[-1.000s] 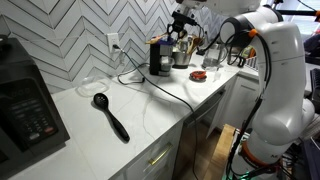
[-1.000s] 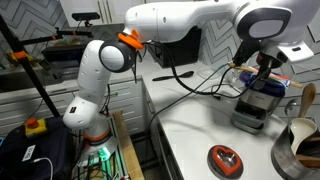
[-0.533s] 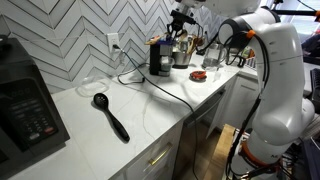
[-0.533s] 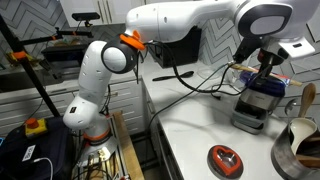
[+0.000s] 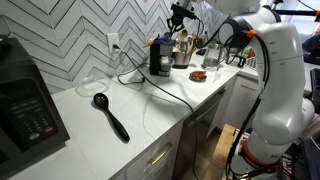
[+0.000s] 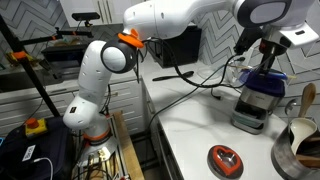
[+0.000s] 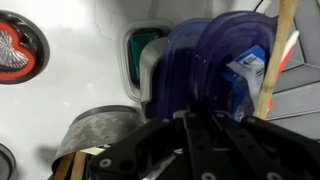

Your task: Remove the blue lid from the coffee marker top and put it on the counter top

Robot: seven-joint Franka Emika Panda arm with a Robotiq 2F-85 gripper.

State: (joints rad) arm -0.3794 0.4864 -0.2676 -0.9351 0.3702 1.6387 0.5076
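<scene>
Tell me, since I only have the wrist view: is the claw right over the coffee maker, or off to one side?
Observer: Right over it. In an exterior view the claw hangs just above the coffee maker, with the blue lid on top.
Operator: Where is there bare counter for the lid?
Observer: The counter shows bare surface between the coffee maker and a black ladle.
Operator: Does anything cross it?
Observer: A black cable runs across that stretch.

**White kitchen around me**

A wall of white herringbone tile [image 5: 70, 30], with a power outlet [image 5: 113, 42] set in it, backs my white tabletop [image 5: 150, 108]. White cabinets [image 5: 165, 150] with brass-coloured handles stand beneath. The light is bright and even.
</scene>
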